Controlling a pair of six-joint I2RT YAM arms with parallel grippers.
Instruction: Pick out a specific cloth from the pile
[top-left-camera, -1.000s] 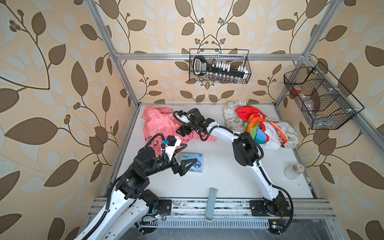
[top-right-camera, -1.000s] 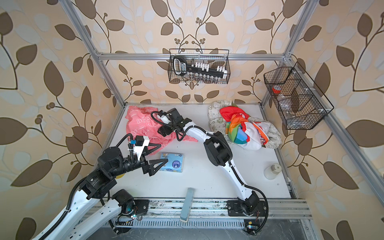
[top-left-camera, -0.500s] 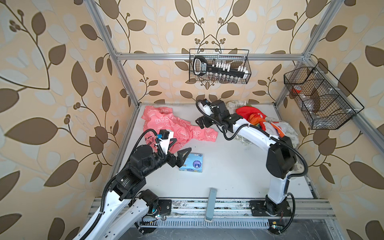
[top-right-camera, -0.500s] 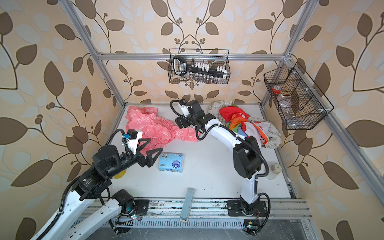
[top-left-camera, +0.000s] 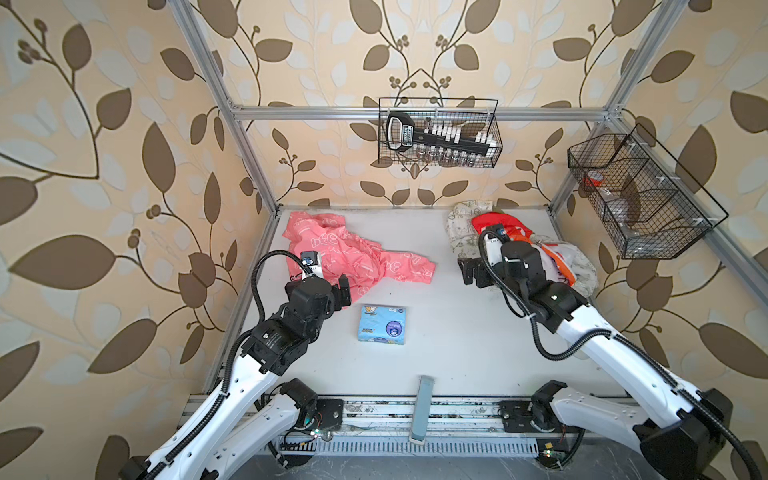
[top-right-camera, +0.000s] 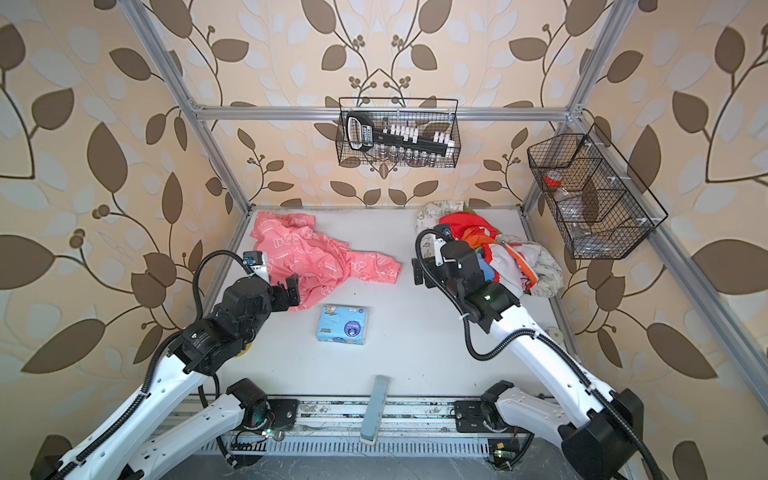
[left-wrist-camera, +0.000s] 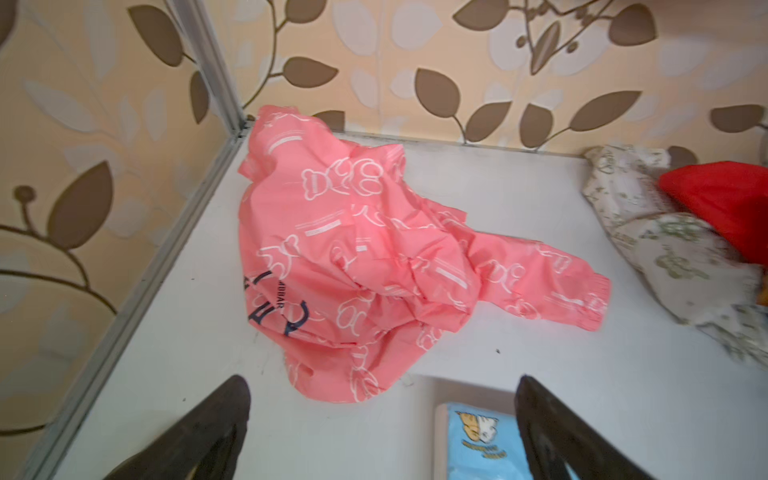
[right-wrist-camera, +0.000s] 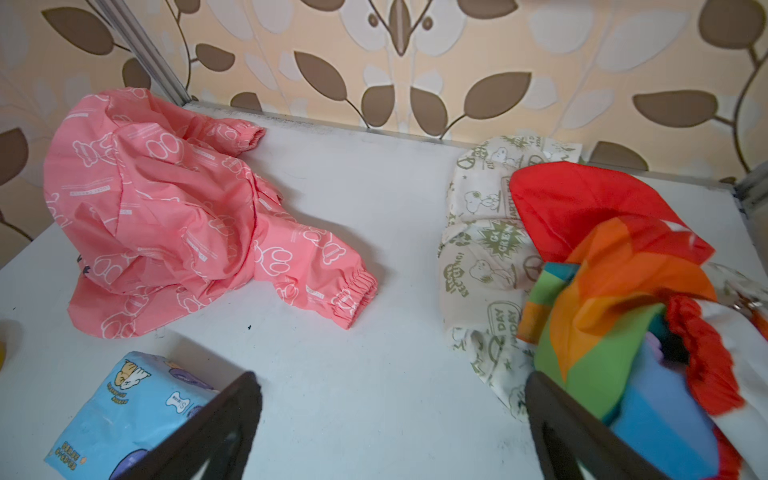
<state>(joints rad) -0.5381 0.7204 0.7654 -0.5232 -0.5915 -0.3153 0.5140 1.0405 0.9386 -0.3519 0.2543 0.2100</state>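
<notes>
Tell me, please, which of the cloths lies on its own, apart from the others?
The coral-pink cloth with white bear outlines, back left; the cream, rainbow and white ones form the pile, back right.

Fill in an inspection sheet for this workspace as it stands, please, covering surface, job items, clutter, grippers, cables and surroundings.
Surface: white table, a few dark specks.
Job's things: coral-pink cloth lies crumpled at the back left, apart from the pile at the back right.
Clutter: blue packet mid-table; grey bar at the front edge.
Grippers: left gripper open, empty, by the cloth's near edge; right gripper open, empty, beside the pile.
Cables: black hose loops over each arm; no snag seen.
Surroundings: wire basket of tools on the back wall; second basket on the right wall; leaf-patterned walls.
</notes>
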